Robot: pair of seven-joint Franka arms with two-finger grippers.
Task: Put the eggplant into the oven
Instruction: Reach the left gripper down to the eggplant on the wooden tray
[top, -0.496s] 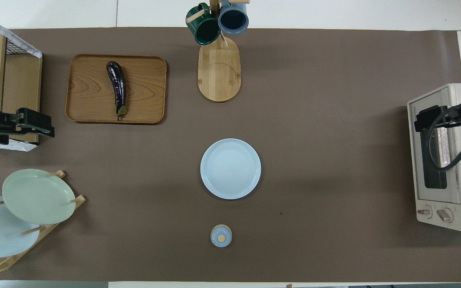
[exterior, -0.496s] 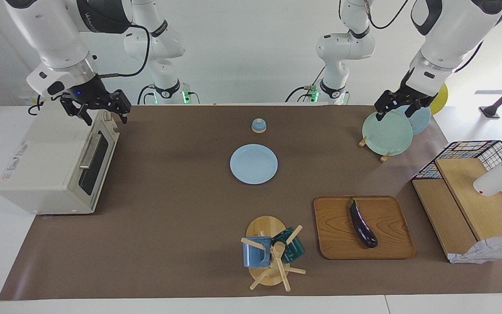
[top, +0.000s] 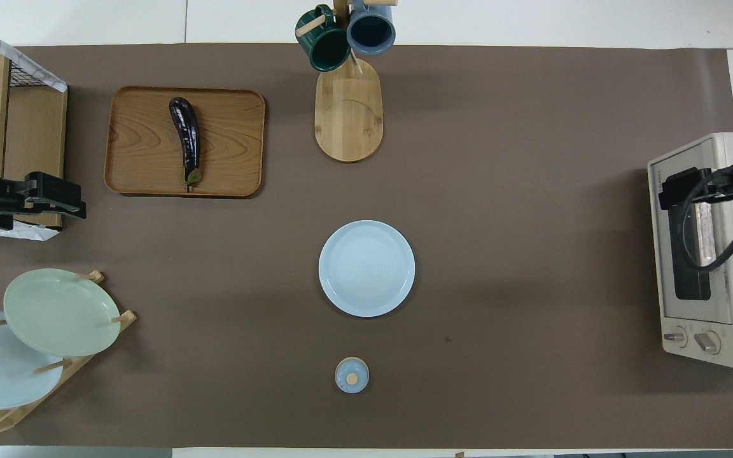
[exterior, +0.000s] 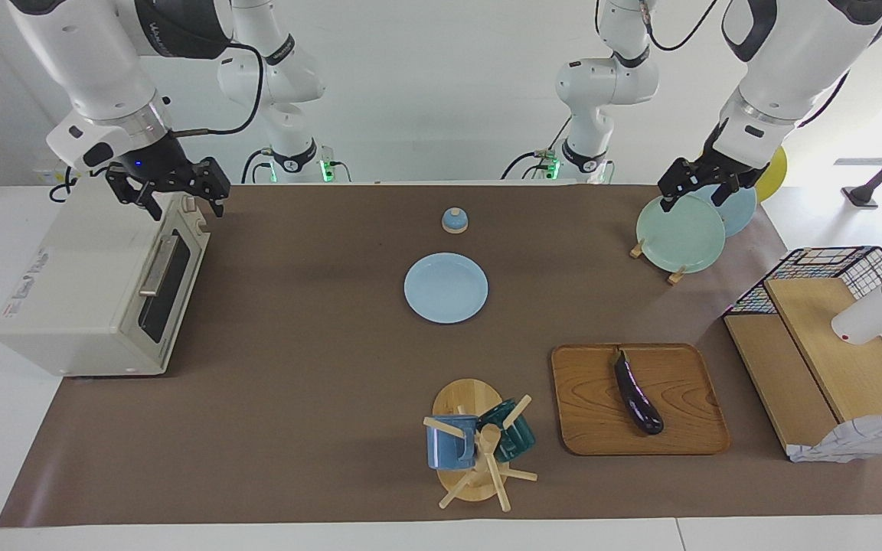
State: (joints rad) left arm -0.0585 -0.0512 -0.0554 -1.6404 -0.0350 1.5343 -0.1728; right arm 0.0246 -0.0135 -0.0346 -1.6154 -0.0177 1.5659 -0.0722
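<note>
Eggplant (exterior: 637, 392) is lying flat on the wooden tray (exterior: 586, 417), toward the left arm's end of the tabletop (exterior: 295, 383), stem cap pointing toward the robots. Nothing is touching it.

Oven (exterior: 89, 287) is sitting at the right arm's end, door shut, glass front and bar handle facing the middle of the tabletop. Knobs are sitting on the front panel at the end nearer the robots.

Right hand (exterior: 178, 197) is hovering over the oven's door side, fingers standing apart, gripping nothing. Left hand (exterior: 705, 186) is hanging over the edge of the wire-and-wood shelf with fingers apart, also empty; from the facing view it looks to be just above the green plate (exterior: 680, 233), but it is clear of the rim.

Rest of the layout: light blue plate (exterior: 445, 288) is lying mid-tabletop, with a small blue lid (exterior: 455, 220) nearer the robots than it. Mug tree (exterior: 479, 451) is carrying a blue mug (exterior: 450, 442) and a dark green mug (exterior: 514, 430), standing beside the tray, toward the oven's end. Wire-and-wood shelf (exterior: 831, 360) is standing at the left arm's end with a white bottle (exterior: 873, 314) lying on it.
</note>
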